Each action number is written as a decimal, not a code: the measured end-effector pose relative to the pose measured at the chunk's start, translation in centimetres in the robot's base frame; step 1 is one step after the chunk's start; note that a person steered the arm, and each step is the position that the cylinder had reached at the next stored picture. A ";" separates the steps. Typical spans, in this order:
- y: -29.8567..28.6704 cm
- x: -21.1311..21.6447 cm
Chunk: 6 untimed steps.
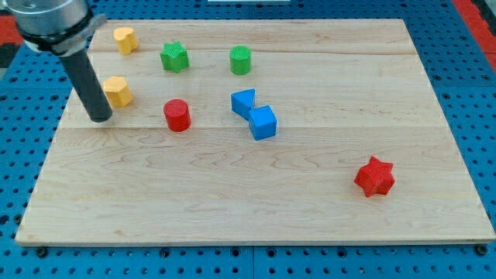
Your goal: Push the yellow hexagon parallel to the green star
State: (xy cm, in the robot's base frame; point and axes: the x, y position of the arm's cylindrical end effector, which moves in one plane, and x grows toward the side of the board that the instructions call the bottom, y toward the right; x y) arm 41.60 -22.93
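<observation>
The yellow hexagon (118,91) lies on the wooden board near the view's left. The green star (174,56) lies up and to the right of it. My tip (101,118) rests on the board just below and left of the yellow hexagon, close to it or touching its lower left side. The dark rod rises from the tip toward the view's top left corner.
A second yellow block (125,39) sits near the top left. A green cylinder (241,60) is right of the star. A red cylinder (177,115) lies below the green star, two blue blocks (243,102) (263,122) lie below the green cylinder, and a red star (375,176) lies further right. The board's left edge (48,147) is near the tip.
</observation>
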 end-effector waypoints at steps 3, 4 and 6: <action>3.0 -2.8; 0.8 -5.4; 0.2 -9.2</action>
